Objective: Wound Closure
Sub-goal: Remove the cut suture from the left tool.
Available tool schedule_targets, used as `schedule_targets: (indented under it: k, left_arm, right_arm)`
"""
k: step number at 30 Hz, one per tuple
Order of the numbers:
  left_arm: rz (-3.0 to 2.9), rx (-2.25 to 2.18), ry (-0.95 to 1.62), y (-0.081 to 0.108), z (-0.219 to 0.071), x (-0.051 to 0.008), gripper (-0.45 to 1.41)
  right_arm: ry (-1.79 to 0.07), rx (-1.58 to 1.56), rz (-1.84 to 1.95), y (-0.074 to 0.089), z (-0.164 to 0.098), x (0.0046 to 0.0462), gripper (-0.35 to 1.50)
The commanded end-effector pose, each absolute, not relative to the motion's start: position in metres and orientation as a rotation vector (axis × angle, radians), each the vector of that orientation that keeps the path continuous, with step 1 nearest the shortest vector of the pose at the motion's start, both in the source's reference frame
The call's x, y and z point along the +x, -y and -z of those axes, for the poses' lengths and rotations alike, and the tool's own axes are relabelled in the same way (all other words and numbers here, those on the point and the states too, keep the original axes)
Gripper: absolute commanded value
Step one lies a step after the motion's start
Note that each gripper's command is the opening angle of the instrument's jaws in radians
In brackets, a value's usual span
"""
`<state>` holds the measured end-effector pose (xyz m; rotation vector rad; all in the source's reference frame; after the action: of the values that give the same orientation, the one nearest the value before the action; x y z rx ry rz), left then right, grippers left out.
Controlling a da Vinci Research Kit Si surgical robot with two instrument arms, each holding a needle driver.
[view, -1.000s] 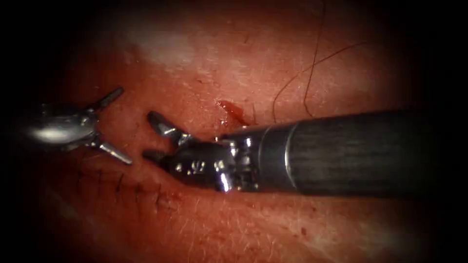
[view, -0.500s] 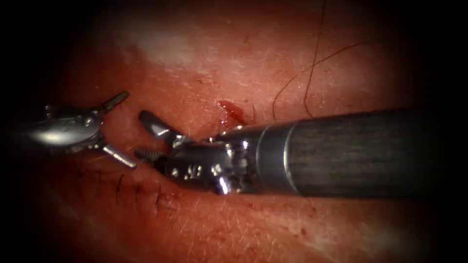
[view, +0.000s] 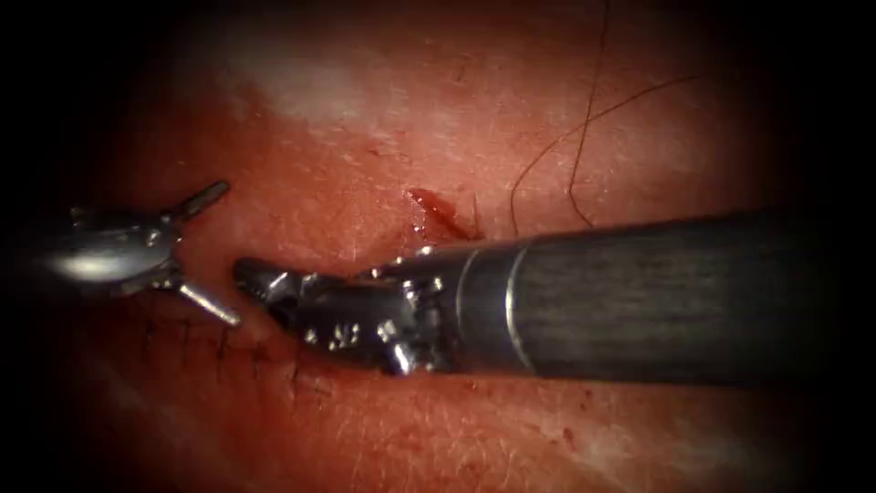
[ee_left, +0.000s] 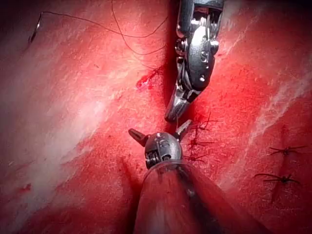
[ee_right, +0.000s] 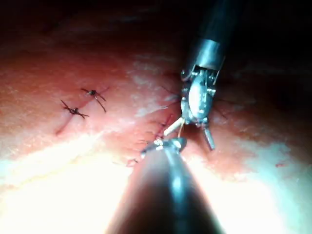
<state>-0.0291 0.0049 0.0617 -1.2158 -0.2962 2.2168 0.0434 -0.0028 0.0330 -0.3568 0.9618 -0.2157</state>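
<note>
My left tool (view: 224, 254) hovers over the tissue (view: 383, 119) at the left, jaws spread wide and holding nothing; it also shows in the left wrist view (ee_left: 160, 129). My right tool (view: 246, 272) reaches in from the right, its tip between those open jaws. Its jaws are shut, and a fine strand of thread (ee_right: 181, 129) runs off the tip (ee_left: 170, 116). More thread (view: 584, 119) loops loosely over the tissue at the upper right. It ends at a small dark curve (ee_left: 35, 29), apparently the needle, lying free on the surface.
A row of dark stitches (view: 228, 351) closes the cut just below both tool tips. Two separate knotted stitches (ee_left: 280, 165) lie further off. The end of an open red cut shows above the right tool's shaft (view: 639, 297).
The right tool has slid left towards the left tool, and its jaws have gone from wide open to shut. The left tool has stayed open and hardly moved.
</note>
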Motion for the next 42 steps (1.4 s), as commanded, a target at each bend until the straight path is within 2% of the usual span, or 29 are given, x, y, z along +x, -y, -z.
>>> schedule_targets:
  k: [1, 3, 8, 12, 20, 21, 23, 24, 25, 36, 42]
  left_arm:
    - [-2.218, -1.211, 0.294, -0.0044, -0.0624, -0.0293, 1.10]
    - [-2.220, -1.199, 0.280, -0.0047, -0.0623, -0.0286, 1.11]
    - [-2.227, -1.120, 0.206, -0.0067, -0.0617, -0.0253, 1.13]
    - [-2.223, -1.069, 0.171, -0.0084, -0.0611, -0.0233, 1.13]
    - [-2.213, -1.059, 0.152, -0.0083, -0.0605, -0.0237, 1.11]
    - [-2.212, -1.062, 0.155, -0.0082, -0.0605, -0.0239, 1.11]
    - [-2.211, -1.066, 0.158, -0.0080, -0.0606, -0.0241, 1.11]
    - [-2.211, -1.068, 0.160, -0.0080, -0.0607, -0.0242, 1.11]
    - [-2.210, -1.072, 0.164, -0.0079, -0.0607, -0.0243, 1.11]
    - [-2.203, -1.100, 0.193, -0.0072, -0.0611, -0.0264, 1.11]
    - [-2.203, -1.139, 0.226, -0.0070, -0.0610, -0.0291, 1.11]
  right_arm:
    - [-0.951, -0.342, 0.221, 0.0037, -0.0331, 0.0435, -0.35]
    - [-0.948, -0.292, 0.180, 0.0043, -0.0327, 0.0432, -0.35]
    - [-0.942, 0.079, -0.110, 0.0076, -0.0309, 0.0437, -0.35]
    - [-0.835, 0.399, -0.327, 0.0108, -0.0308, 0.0453, -0.35]
    - [-0.758, 0.551, -0.356, 0.0136, -0.0346, 0.0490, -0.35]
    - [-0.732, 0.519, -0.347, 0.0133, -0.0353, 0.0491, 0.02]
    - [-0.707, 0.431, -0.360, 0.0128, -0.0361, 0.0489, 1.03]
    - [-0.690, 0.347, -0.347, 0.0123, -0.0364, 0.0486, 1.36]
    - [-0.667, 0.272, -0.351, 0.0116, -0.0366, 0.0481, 1.46]
    - [-0.717, 0.222, -0.423, 0.0087, -0.0344, 0.0439, 1.48]
    - [-0.783, 0.230, -0.441, 0.0070, -0.0321, 0.0395, 1.48]
